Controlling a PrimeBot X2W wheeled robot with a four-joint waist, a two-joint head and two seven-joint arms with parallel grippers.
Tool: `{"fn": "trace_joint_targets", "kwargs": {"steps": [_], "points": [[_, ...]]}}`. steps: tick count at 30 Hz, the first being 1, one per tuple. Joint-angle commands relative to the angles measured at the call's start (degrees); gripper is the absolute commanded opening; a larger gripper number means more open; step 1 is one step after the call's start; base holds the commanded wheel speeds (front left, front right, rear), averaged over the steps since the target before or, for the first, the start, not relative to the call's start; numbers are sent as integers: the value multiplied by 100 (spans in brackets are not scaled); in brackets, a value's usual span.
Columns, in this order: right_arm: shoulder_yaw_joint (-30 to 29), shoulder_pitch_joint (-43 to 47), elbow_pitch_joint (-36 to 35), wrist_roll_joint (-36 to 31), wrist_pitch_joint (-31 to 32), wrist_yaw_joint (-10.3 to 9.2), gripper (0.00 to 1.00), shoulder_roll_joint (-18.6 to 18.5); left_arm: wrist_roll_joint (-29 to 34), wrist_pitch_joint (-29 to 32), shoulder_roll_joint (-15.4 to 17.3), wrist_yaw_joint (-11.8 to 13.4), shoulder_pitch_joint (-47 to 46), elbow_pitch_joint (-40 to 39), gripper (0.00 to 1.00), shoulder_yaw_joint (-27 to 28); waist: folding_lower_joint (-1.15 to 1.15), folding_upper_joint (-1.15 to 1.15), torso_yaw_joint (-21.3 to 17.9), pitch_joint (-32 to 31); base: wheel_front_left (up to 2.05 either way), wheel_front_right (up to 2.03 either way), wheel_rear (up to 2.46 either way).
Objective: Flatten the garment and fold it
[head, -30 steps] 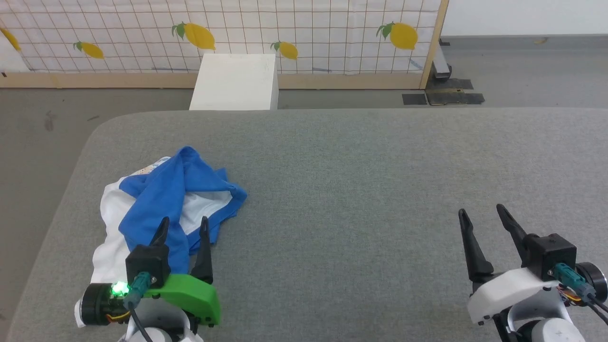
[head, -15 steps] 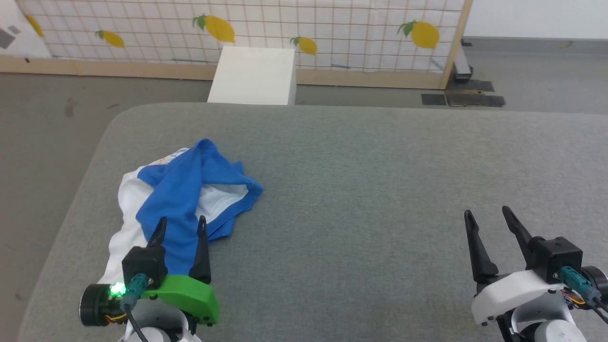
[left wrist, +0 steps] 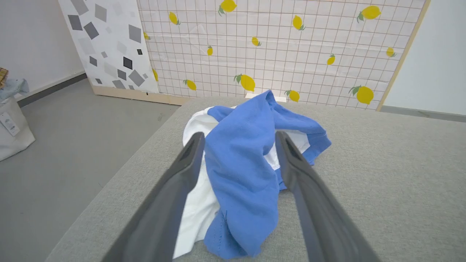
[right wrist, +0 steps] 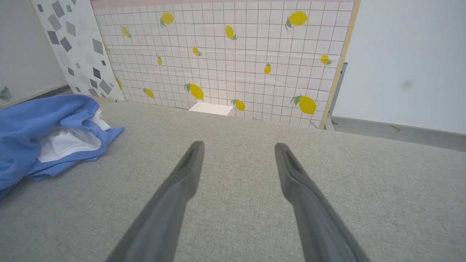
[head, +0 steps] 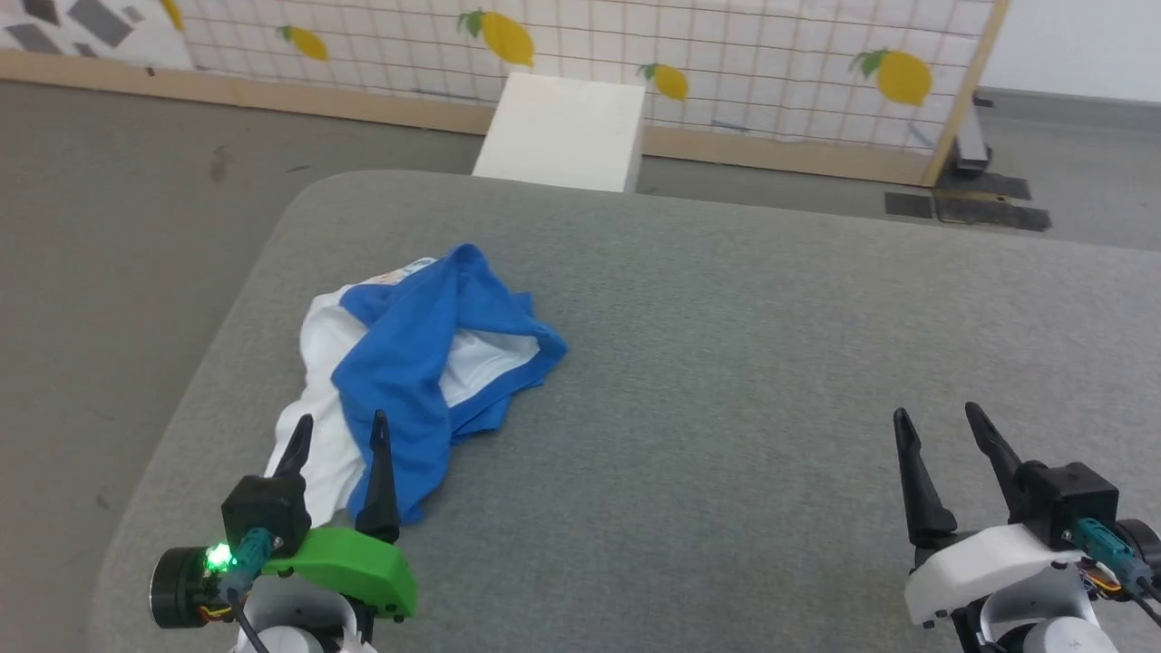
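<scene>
The shirt (head: pixel 417 363) lies crumpled on the left part of the grey cloth-covered tabletop (head: pixel 744 363), near its left edge and well short of the white box (head: pixel 562 131) that stands on the floor (head: pixel 118 227) beyond the far edge. Its white body is mostly underneath. A bright blue sleeve is thrown over the top as a thick fold, and a blue-trimmed edge opens toward the right.

It looks thin, soft and light. It should lift with little effort, hang limp from any pinch and drag the rest of the heap after it. Layers are likely to come up together, so a grab into the middle would probably only move the bundle. The better holds seem to be the single-layer edges: the blue trim band on the right side, or the near end of the blue sleeve (left wrist: pixel 240 203), which hangs closest to the robot.

The left gripper (head: pixel 340 426) sits at the near edge of the heap with its jaws fully open. In the left wrist view (left wrist: pixel 239 136) the jaws straddle the blue sleeve fold, one on each side, with nothing pinched between them. The tips do not brush the cloth.

The right gripper (head: pixel 937 413) waits over bare tabletop at the lower right, well apart from the shirt. Its jaws are spread about as far and are empty. In its own view (right wrist: pixel 239 145) the shirt (right wrist: pixel 36 134) lies off to the far left.
</scene>
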Motion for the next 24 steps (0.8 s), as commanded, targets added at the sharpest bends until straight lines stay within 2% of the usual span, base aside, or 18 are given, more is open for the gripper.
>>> {"fn": "trace_joint_targets", "kwargs": {"steps": [1,24], "points": [[-24,69,43,44,-65,-4,100,3,-51,-60,-8,37,-51,31,100,1,0,0,169,1,0,0,0],[-129,84,280,119,-315,-5,100,4,-320,-342,-12,136,-59,167,100,-117,0,0,1038,116,0,0,0]]}}
